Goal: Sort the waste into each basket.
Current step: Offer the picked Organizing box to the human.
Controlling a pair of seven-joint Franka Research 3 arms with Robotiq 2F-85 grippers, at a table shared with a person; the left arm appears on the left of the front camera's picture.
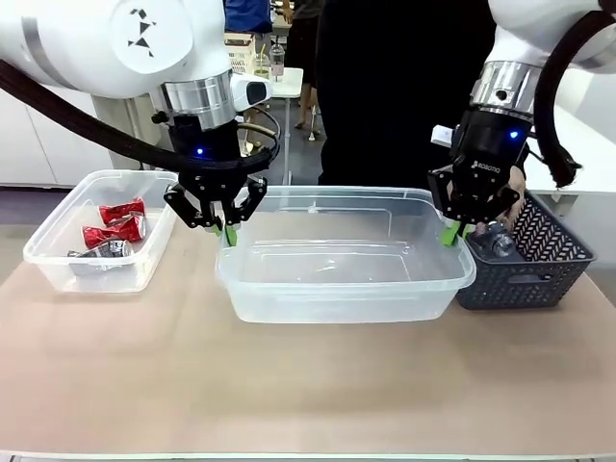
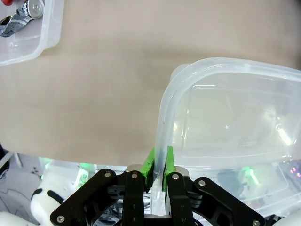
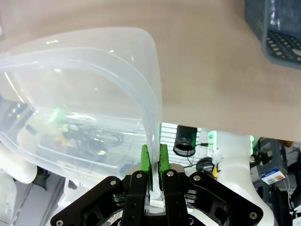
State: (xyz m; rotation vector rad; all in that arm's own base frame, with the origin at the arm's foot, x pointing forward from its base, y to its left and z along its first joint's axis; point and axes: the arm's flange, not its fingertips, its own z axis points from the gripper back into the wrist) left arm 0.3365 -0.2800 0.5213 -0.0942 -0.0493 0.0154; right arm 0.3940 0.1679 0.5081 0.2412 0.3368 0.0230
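A large clear basket (image 1: 337, 300) is held empty above the middle of the table. My left gripper (image 1: 228, 234) is shut on its left rim and my right gripper (image 1: 452, 234) on its right rim. In the left wrist view the green pads (image 2: 149, 164) pinch the basket's lip (image 2: 162, 117). The right wrist view has the same grip (image 3: 154, 162) on the other end wall (image 3: 153, 108). A smaller clear basket (image 1: 58, 265) at the far left holds waste: two crushed red cans (image 1: 120, 210) and a silver can (image 1: 101, 250). The large basket does not rest on the table.
A dark grey woven-pattern basket (image 1: 539, 274) stands at the right, near the large tub, with a clear or silvery piece of waste (image 1: 496, 241) inside. A person in dark clothes (image 1: 385, 87) stands at the far side. The table's front half is bare.
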